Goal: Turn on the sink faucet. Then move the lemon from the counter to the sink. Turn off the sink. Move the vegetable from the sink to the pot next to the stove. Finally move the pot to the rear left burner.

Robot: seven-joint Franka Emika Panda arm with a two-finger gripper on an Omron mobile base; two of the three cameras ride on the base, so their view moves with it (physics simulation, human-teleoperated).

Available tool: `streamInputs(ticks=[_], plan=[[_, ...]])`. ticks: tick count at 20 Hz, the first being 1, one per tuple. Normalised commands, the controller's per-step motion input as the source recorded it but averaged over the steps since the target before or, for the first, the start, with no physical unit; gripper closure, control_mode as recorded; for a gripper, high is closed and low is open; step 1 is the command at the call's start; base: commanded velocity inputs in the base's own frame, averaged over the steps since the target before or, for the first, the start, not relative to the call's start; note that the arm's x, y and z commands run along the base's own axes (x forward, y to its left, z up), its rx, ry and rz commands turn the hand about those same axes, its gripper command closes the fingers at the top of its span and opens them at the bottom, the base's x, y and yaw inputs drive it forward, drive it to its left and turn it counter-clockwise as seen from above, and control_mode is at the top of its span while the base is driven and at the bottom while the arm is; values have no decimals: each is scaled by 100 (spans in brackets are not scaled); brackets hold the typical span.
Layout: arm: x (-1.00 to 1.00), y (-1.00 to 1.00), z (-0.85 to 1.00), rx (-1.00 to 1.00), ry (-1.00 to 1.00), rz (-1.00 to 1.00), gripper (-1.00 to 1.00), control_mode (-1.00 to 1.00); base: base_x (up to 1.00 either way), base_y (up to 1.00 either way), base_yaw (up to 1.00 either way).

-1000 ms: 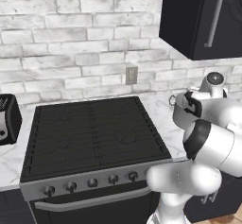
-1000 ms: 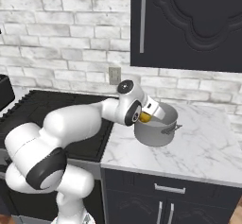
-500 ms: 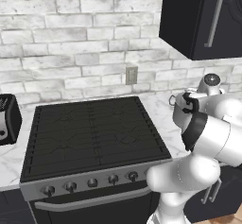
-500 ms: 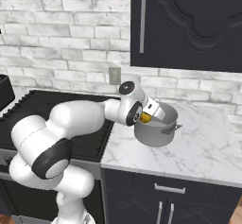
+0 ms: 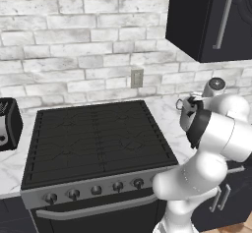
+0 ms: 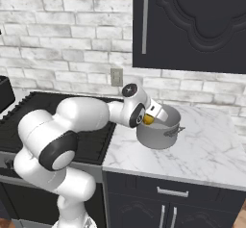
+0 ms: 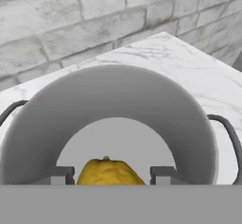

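We had the gripper [image 7: 109,176] closed on the lemon [image 7: 110,172] over the pot [image 7: 38,124] near the counter's [image 6: 211,150] left edge, and judged that we should lower it before opening.

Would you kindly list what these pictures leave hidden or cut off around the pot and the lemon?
- Left base view: the pot is mostly hidden behind the arm.
- Right base view: the lemon is largely covered by the end effector.
- Hand view: the lemon's underside is cut off at the bottom, so its contact with the pot floor is unseen.
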Motion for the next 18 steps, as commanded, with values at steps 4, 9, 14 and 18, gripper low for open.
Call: streamInputs(ticks=[4, 9, 14, 18], plan=[[23, -2, -3, 0, 0, 0, 100, -100, 0, 0, 0], [21, -2, -8, 0, 0, 0, 100, -100, 0, 0, 0], [13, -9, -16, 0, 0, 0, 100, -100, 0, 0, 0], [11, -10, -15, 0, 0, 0, 100, -100, 0, 0, 0]])
